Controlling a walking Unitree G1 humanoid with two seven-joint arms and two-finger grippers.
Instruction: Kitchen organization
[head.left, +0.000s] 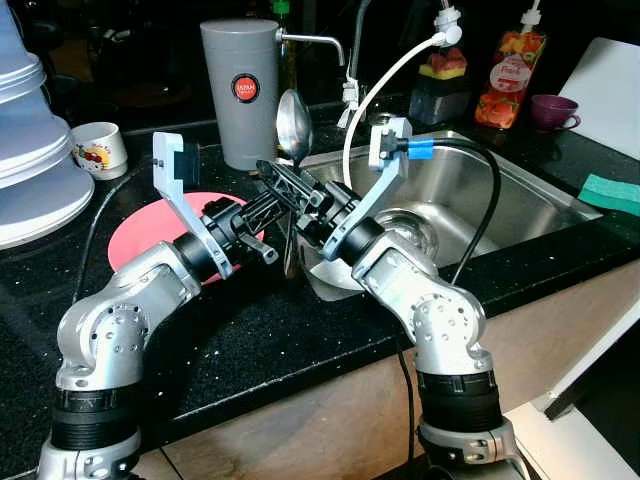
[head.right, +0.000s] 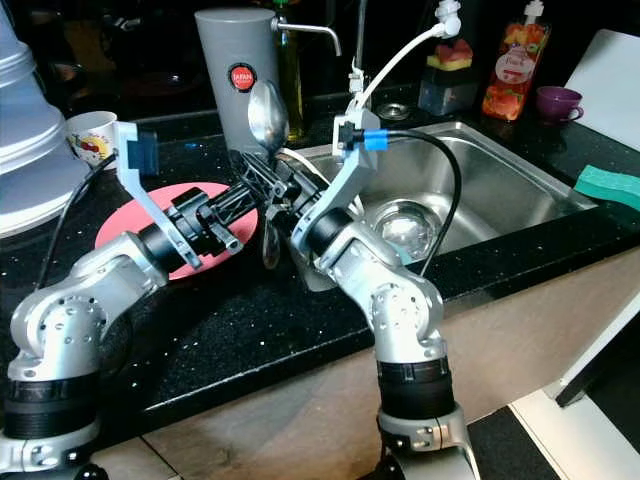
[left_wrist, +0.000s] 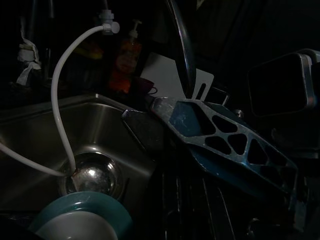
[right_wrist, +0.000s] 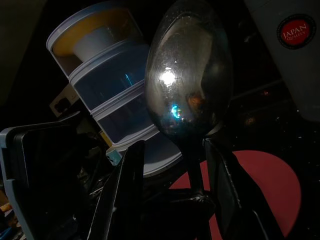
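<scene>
A large metal spoon (head.left: 293, 125) stands upright over the black counter (head.left: 250, 340), just left of the sink (head.left: 520, 205). Its bowl is up and its handle hangs down. My left gripper (head.left: 270, 238) reaches in from the left and looks shut on the lower handle, though this is dark in the left wrist view. My right gripper (head.left: 285, 185) comes from the right, higher up. In the right wrist view the spoon (right_wrist: 190, 75) has its neck between the right gripper (right_wrist: 175, 170) fingers, which stand apart with a gap on one side.
A red plate (head.left: 140, 235) lies on the counter behind my left arm. A grey canister (head.left: 240, 90), a small cup (head.left: 100, 148) and a stacked white container (head.left: 30, 150) stand at the back left. A white hose (head.left: 390, 85) drops into the sink, by a teal bowl (left_wrist: 80, 215).
</scene>
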